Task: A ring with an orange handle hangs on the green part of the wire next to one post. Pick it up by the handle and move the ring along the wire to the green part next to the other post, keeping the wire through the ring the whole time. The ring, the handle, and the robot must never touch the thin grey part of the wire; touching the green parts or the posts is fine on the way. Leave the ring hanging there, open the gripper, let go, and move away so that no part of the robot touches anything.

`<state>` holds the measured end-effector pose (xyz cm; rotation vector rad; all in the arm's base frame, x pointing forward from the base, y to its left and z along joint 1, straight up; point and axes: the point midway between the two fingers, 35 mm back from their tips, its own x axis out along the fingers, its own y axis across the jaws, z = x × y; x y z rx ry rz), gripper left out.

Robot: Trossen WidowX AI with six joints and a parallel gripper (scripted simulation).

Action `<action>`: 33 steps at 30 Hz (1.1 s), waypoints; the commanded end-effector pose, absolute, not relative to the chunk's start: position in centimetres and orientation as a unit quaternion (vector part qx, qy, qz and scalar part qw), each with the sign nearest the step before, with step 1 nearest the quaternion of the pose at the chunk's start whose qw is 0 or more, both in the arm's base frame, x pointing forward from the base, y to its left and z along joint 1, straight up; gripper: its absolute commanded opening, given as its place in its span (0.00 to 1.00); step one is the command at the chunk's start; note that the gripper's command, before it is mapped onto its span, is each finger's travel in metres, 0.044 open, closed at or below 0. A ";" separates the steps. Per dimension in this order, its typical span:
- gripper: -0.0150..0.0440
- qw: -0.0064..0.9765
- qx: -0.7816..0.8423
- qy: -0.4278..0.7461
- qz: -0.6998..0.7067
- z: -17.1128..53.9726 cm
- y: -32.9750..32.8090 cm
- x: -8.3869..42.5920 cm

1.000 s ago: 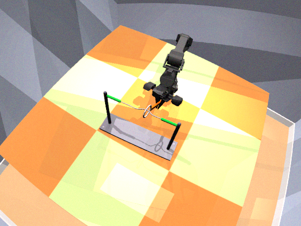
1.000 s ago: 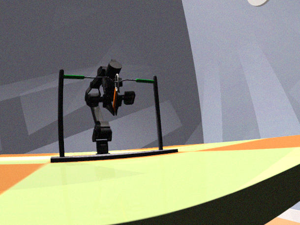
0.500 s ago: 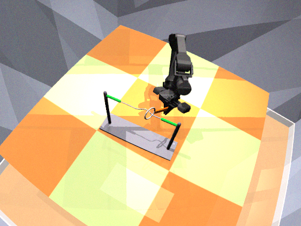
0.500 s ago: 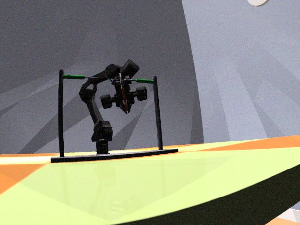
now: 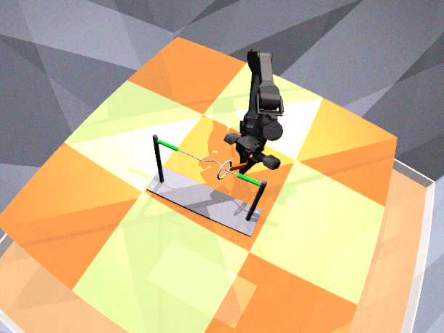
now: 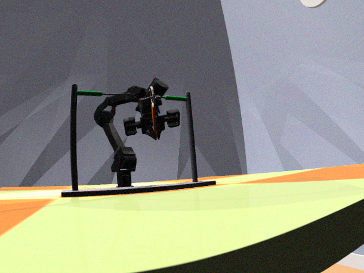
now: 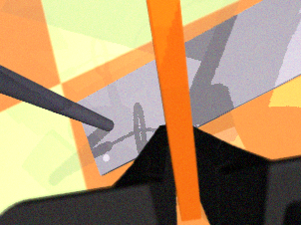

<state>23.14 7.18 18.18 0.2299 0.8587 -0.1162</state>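
The pale ring [image 5: 228,161] [image 6: 151,88] is around the thin grey wire [image 5: 189,155] [image 6: 116,93], close to the right green part [image 5: 250,179] [image 6: 176,98]. The wire passes through it; whether they touch cannot be told. The left green part [image 5: 167,145] [image 6: 89,93] is farther away. The orange handle [image 5: 239,166] [image 6: 154,117] [image 7: 171,73] slopes down from the ring to my gripper [image 5: 242,170] [image 6: 157,137] [image 7: 172,131], which is shut on it below wire height, on the arm's side. The wire and ring are outside the wrist view.
A black left post [image 5: 159,160] [image 6: 74,137] and right post [image 5: 256,201] [image 6: 191,137] stand on the grey base plate [image 5: 200,203] [image 6: 134,191]. One post [image 7: 55,103] shows at the left of the wrist view. The arm stands behind the wire.
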 end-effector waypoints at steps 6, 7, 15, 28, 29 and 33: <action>0.00 0.938 0.053 0.341 -0.014 16.5 6.1 24.4; 0.00 0.942 0.048 0.333 -0.009 16.4 6.0 24.6; 0.00 0.964 0.016 0.263 0.025 15.3 5.8 26.0; 0.00 0.974 -0.004 0.221 0.049 14.8 6.6 26.7; 0.00 0.974 -0.004 0.221 0.049 14.8 6.7 26.7; 0.00 0.974 -0.005 0.220 0.051 14.8 7.1 26.7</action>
